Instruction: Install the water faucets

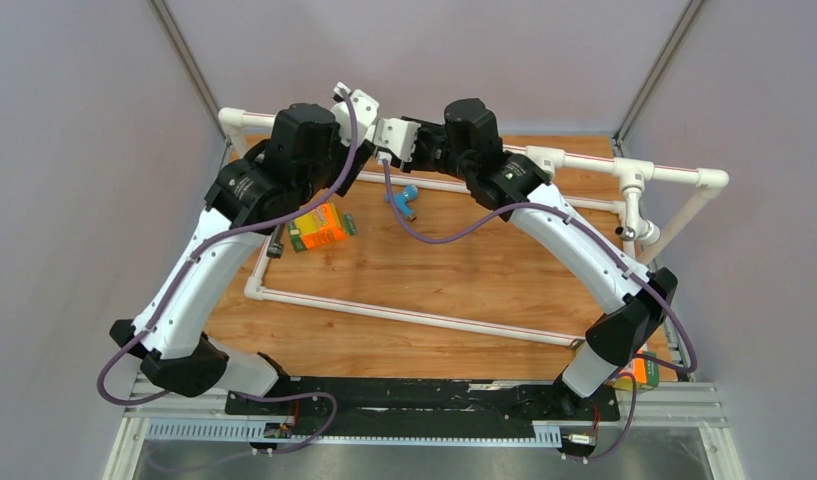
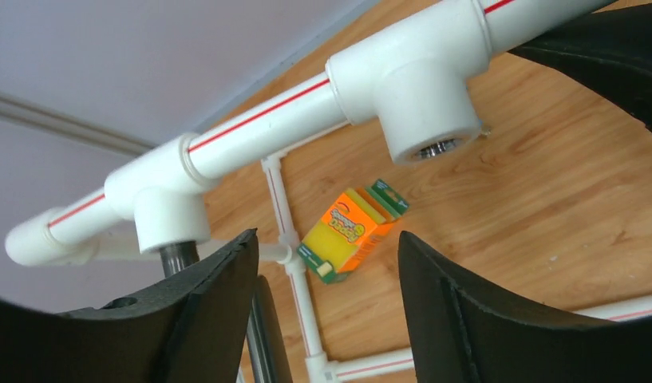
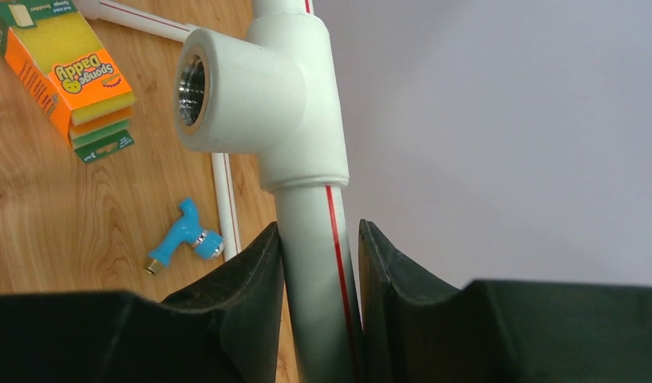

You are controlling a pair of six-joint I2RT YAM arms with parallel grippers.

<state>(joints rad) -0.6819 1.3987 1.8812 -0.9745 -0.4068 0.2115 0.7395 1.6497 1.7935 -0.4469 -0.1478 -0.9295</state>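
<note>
Around the rig stand pale lilac walls (image 1: 74, 150), with a wooden tabletop (image 1: 464, 270) below.

The left gripper (image 2: 326, 239) is released. Its jaws stand apart with nothing between them, just under the raised far rail of the white plastic pipe frame (image 3: 310, 263). Right beside its left finger, the dark-grey metal tube faucet (image 2: 177, 257) hangs from the leftward tee socket (image 2: 167, 215) at the far-left corner. Its neck is already entered there. How deep it sits cannot be told.

The right gripper (image 3: 318, 227) is clenched around the same rail just below the next tee socket (image 3: 227, 88), apparently bracing the frame.

The step in hand looks like screwing the dark faucet home, caught between turns with the left jaws let go. The next move calls for closing again on the tube squarely and twisting without cross-threading, while the right grip keeps the rail from rolling.

The small blue plastic faucet (image 3: 183, 239) lies on its side on the tabletop toward the far edge. It is just beside a thin frame pipe and not yet fitted.

As for what holds things, the braced tee socket shows bare metal thread and is empty. An orange cardboard box (image 2: 350, 231) lying on the wood carries yellow and green sponges (image 3: 59, 36), which show through its open face.
</note>
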